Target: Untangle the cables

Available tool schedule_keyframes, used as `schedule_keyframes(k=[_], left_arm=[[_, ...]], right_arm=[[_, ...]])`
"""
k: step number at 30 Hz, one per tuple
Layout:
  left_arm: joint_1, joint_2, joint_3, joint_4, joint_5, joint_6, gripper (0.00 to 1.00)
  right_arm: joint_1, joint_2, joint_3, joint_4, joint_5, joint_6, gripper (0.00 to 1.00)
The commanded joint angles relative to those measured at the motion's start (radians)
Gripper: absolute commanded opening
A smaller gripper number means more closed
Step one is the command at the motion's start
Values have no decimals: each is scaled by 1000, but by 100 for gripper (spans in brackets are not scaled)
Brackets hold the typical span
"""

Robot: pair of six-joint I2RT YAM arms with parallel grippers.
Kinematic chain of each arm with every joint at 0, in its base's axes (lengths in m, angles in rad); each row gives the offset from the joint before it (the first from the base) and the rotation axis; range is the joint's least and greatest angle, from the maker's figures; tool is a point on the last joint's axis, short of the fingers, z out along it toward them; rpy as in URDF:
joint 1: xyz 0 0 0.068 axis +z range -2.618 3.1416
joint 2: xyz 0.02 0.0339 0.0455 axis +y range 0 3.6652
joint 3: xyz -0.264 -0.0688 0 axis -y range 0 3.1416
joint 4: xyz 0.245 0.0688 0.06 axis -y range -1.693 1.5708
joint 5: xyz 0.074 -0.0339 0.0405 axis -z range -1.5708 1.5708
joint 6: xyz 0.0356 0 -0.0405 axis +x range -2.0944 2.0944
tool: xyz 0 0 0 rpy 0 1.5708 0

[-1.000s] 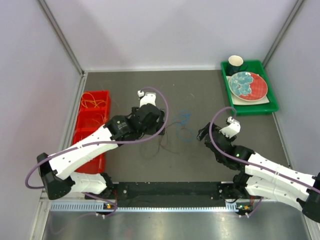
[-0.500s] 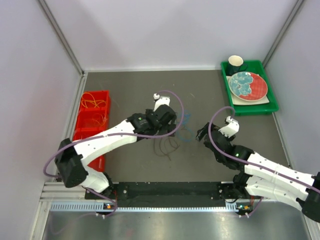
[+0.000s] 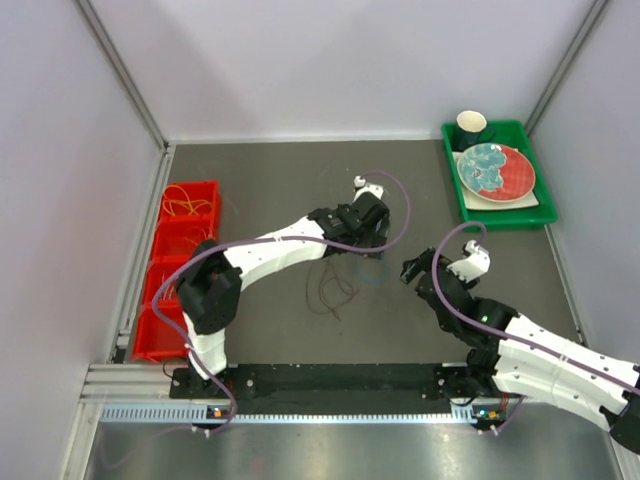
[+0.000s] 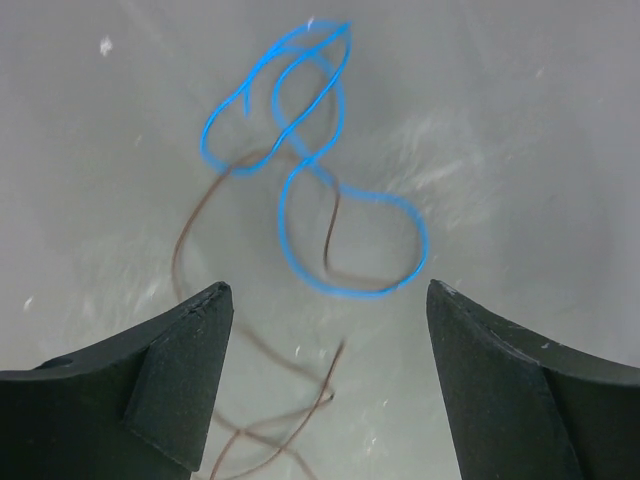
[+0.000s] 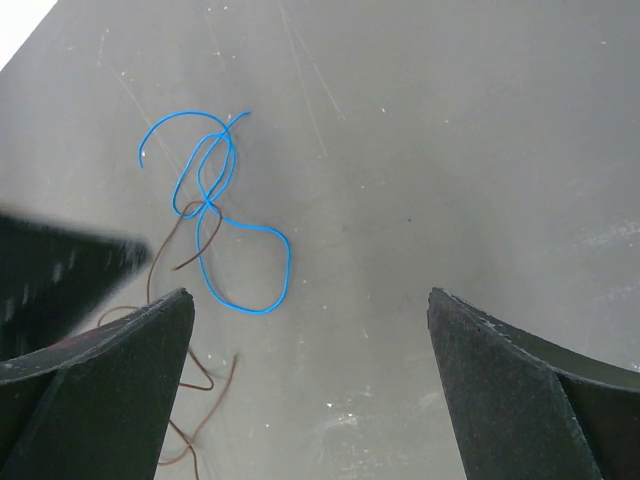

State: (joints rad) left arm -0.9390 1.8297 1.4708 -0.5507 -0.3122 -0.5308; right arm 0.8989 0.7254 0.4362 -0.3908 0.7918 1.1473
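Blue cable: I see one (image 4: 303, 160) on the surface (image 3: 270, 180), long axis running away from the left wrist, far end leaning left.
Dark cable: one (image 4: 176, 262), threading through the blue loops.
Left fingers: (image 4: 200, 320) spread apart, empty, over the blue cable.
Right fingers: (image 5: 165, 320) spread, empty, nearby.
Around: one red bin (image 3: 160, 270) holding an orange cable (image 3: 185, 205); one green tray (image 3: 500, 215).

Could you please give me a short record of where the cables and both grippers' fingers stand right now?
blue cable: looped, crossing the dark brown cable
dark brown cable: loose loops, mostly nearer the arm bases
left gripper: fingers open, empty, over the blue cable
right gripper: fingers open, empty, right of both cables
orange-yellow cables: in the red bin, far compartment
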Motion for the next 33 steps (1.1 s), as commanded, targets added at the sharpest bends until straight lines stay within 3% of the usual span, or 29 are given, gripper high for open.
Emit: schedule_keyframes(k=[1, 6, 16, 19, 23, 27, 33], left_arm=[[109, 83, 121, 86, 134, 77, 82], [206, 179, 190, 126, 300, 136, 80], [232, 336, 335, 126, 513, 209, 68], [232, 347, 344, 132, 522, 201, 54], [232, 370, 384, 123, 525, 187, 0], [226, 381, 502, 51, 556, 175, 0], [223, 240, 661, 34, 541, 124, 0]], right_arm=[[-8, 8, 9, 29, 15, -3, 99], [-12, 31, 12, 56, 4, -24, 99], [-20, 92, 32, 89, -19, -52, 99], [-23, 106, 42, 90, -23, -58, 99], [-23, 115, 45, 93, -28, -61, 99], [-23, 120, 47, 98, -29, -64, 99], [-25, 120, 49, 89, -28, -58, 99]])
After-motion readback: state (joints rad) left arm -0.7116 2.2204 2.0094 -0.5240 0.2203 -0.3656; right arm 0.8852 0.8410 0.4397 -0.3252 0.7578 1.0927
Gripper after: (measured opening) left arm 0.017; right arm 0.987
